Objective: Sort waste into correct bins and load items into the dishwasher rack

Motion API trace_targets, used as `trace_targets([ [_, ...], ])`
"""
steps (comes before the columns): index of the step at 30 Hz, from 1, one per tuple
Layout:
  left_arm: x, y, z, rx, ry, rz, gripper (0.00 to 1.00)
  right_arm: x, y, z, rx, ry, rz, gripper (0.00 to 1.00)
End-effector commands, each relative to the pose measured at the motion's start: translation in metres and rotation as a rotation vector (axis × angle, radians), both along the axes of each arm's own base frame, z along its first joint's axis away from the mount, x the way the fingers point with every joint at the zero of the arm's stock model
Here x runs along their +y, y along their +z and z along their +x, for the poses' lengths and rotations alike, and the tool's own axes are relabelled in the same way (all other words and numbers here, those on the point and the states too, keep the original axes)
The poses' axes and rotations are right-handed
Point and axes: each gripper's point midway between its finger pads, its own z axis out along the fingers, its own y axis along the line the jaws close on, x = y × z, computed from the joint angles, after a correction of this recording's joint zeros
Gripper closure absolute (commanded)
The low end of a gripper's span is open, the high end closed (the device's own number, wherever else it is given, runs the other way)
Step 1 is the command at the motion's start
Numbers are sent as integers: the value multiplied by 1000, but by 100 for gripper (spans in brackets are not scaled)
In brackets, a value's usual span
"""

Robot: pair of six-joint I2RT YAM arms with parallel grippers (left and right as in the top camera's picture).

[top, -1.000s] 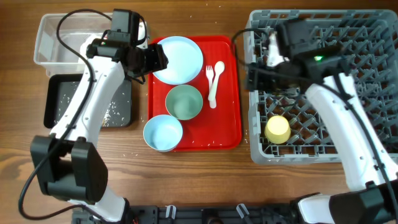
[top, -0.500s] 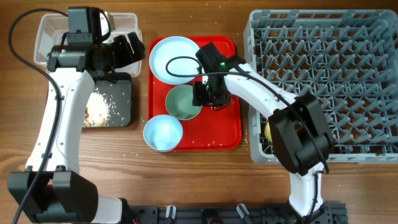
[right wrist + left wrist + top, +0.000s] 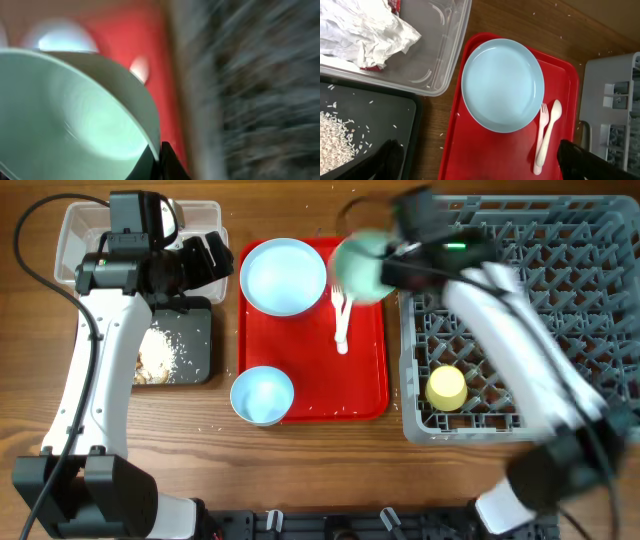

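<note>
The wooden surface (image 3: 300, 465) carries everything. The grey dishwasher rack (image 3: 600, 240) lies just beside the right end effector (image 3: 386, 270), on its far side from the red tray (image 3: 330, 392). That tray spreads just beside the left end effector (image 3: 477, 150) and to the other side of the right one.

The clear tub (image 3: 445, 60) lies just behind and to one side of the left end effector. The black tray (image 3: 195, 368) touches the tub's long edge, close beside that same end effector.

The pale blue plate (image 3: 502, 84) lies flat on the tray just ahead of the left end effector, whose two fingers (image 3: 387, 159) stand wide apart, released and grasping nothing.

The right end effector is clenched on the rim of the pale green bowl (image 3: 357, 265), which is blurred and sits over the tray edge nearest the rack. The pale blue bowl (image 3: 262, 394) sits at the tray corner well away from both end effectors.

The yellow cup (image 3: 446, 388) rests in the rack, apart from the right end effector.

The white fork (image 3: 540, 132) and spoon (image 3: 551, 125) lie side by side on the tray, near the held bowl.

A white napkin (image 3: 365, 30) and a red wrapper (image 3: 394, 5) lie in the tub. Food scraps (image 3: 158, 355) lie in the black tray.
</note>
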Motion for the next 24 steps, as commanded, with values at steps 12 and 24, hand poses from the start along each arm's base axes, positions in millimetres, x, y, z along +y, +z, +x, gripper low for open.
trace_targets([
  [12,4,10,2,-27,6,11,0,-126,1,106,-153,-271,-1157,95],
  [24,4,10,2,-27,6,11,0,-66,-85,105,1,130,-1053,83],
])
